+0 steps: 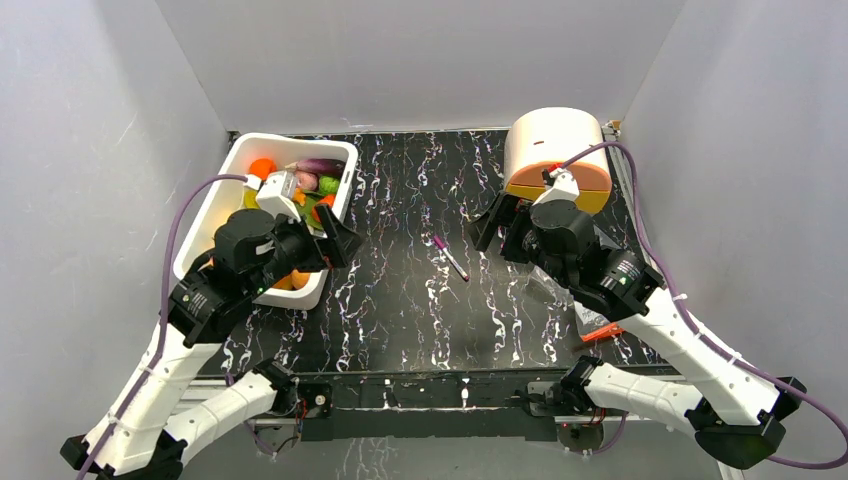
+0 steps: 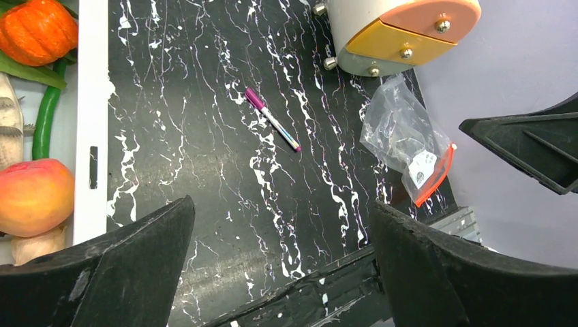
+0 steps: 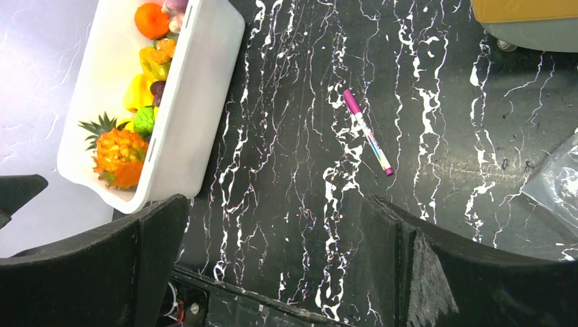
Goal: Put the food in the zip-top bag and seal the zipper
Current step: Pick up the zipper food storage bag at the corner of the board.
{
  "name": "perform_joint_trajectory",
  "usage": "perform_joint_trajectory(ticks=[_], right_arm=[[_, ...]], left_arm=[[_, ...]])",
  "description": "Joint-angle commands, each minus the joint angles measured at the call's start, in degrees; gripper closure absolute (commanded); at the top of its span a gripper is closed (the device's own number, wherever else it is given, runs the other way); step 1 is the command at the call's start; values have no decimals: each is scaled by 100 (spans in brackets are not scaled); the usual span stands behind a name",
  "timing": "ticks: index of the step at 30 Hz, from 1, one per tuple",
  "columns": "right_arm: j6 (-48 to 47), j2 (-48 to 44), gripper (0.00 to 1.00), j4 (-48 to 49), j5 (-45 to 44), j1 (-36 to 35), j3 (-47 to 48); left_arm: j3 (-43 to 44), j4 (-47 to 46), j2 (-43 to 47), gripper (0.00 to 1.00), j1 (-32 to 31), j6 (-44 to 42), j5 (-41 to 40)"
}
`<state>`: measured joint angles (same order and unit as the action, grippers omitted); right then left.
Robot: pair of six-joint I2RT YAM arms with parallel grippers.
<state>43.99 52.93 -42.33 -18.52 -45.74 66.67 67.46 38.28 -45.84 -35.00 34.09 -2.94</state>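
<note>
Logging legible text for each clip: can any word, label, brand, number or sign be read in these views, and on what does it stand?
No text can be read in any view.
White label at the zip-top bag: a dark round mark, too small and blurred to read.
Purple pen: any print on the barrel is too small to tell.
White tub and round container: no lettering shows.
</note>
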Motion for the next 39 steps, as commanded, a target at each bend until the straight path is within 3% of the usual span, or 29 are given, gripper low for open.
perform_joint_trajectory(ticks=[1,10,16,22,26,34,39], right_arm=[[184,-18,2,11,-300,-32,171],[334,198,2,-307,-847,-32,263],[8,420,4,-294,-2178,-32,-175],[-517,974,6,-199,-2838,54,-274],[-635,1469,13,-283,-3082,383,-436],[-965,2069,38,275,-2675,1448,-956],[-1052,2679,45,433,-2660,1902,-931]], left_arm=[[-84,51,303,2,-33,19,-235],[21,528,129,2,-33,35,-239],[-230,599,205,2,-33,-153,-242],[-275,714,254,2,-33,-218,-153],[-351,812,305,2,-37,-242,-162],[-318,1018,438,2,-33,-455,-119],[-316,902,735,2,-33,-516,-77]])
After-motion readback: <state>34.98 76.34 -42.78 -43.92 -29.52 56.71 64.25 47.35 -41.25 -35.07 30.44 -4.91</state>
